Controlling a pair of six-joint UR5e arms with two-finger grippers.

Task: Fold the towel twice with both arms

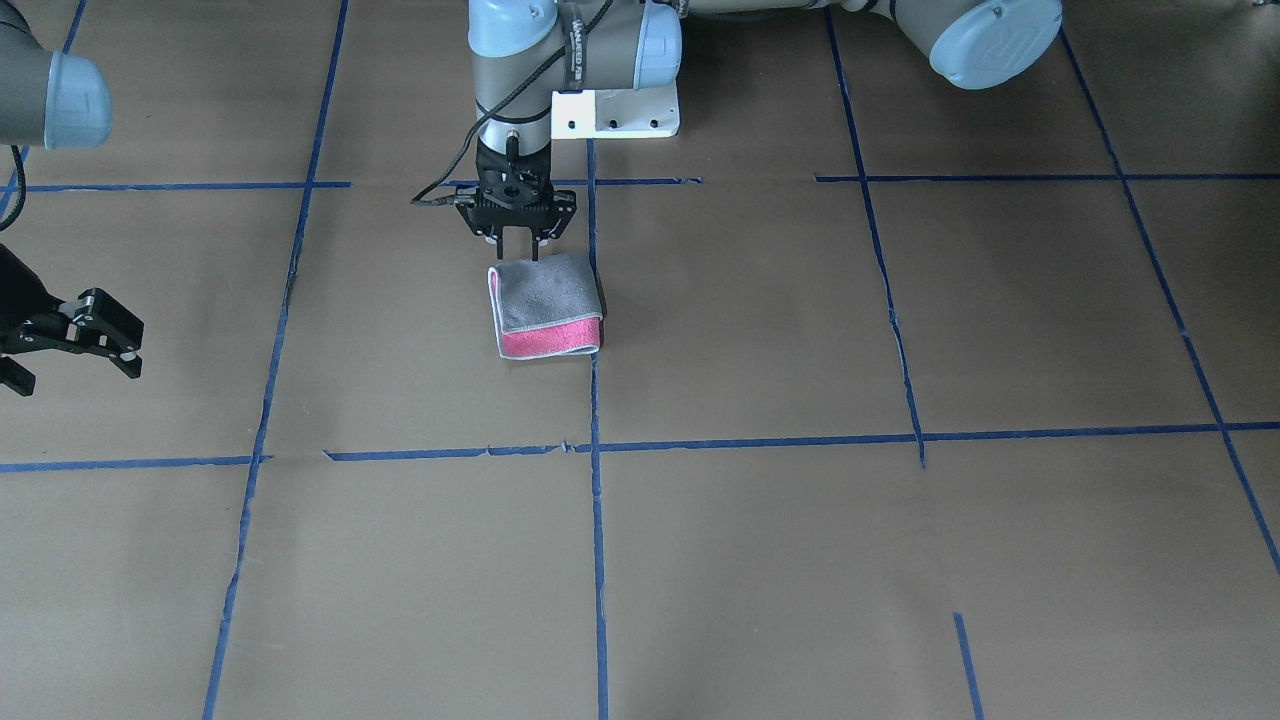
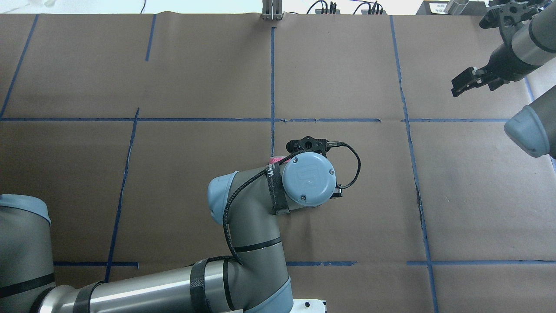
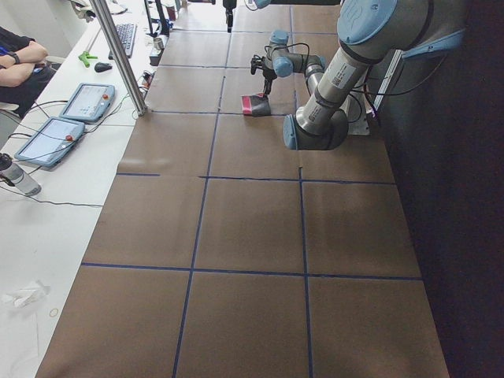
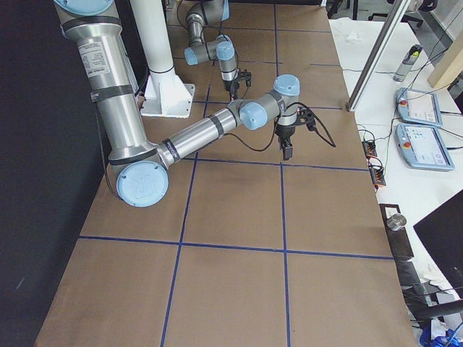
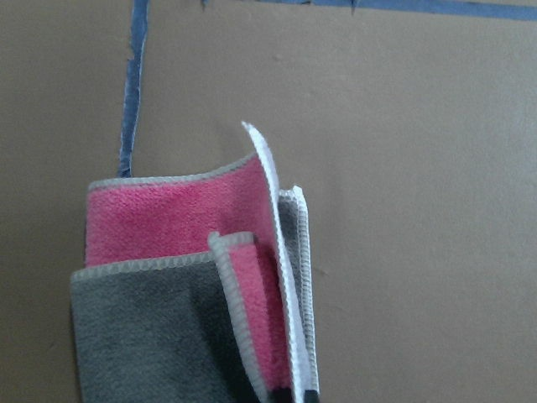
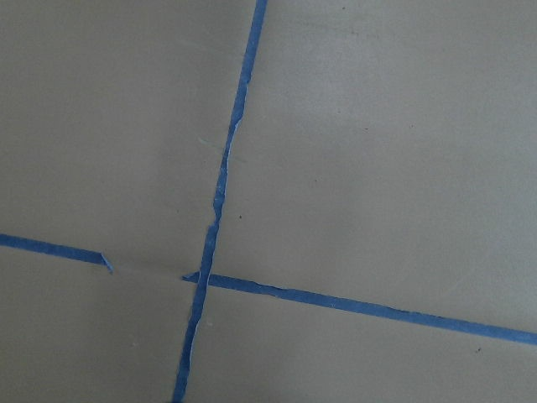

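Observation:
The towel (image 1: 545, 305) lies folded on the brown table, grey face up with a pink strip along its near edge. My left gripper (image 1: 520, 250) points straight down at the towel's edge nearest the robot's base and is partly open over it. In the left wrist view the towel (image 5: 159, 235) shows pink and grey layers, with one white-bordered edge standing up between the fingertips. From overhead the left wrist hides most of the towel (image 2: 278, 157). My right gripper (image 1: 80, 380) is open and empty, far off to the side and also seen from overhead (image 2: 471, 82).
Blue tape lines (image 1: 597, 440) divide the brown paper cover into squares. The white pedestal base (image 1: 615, 112) stands just behind the towel. Operator tablets (image 3: 67, 118) and a metal post (image 3: 118, 55) are on the white bench beside the table.

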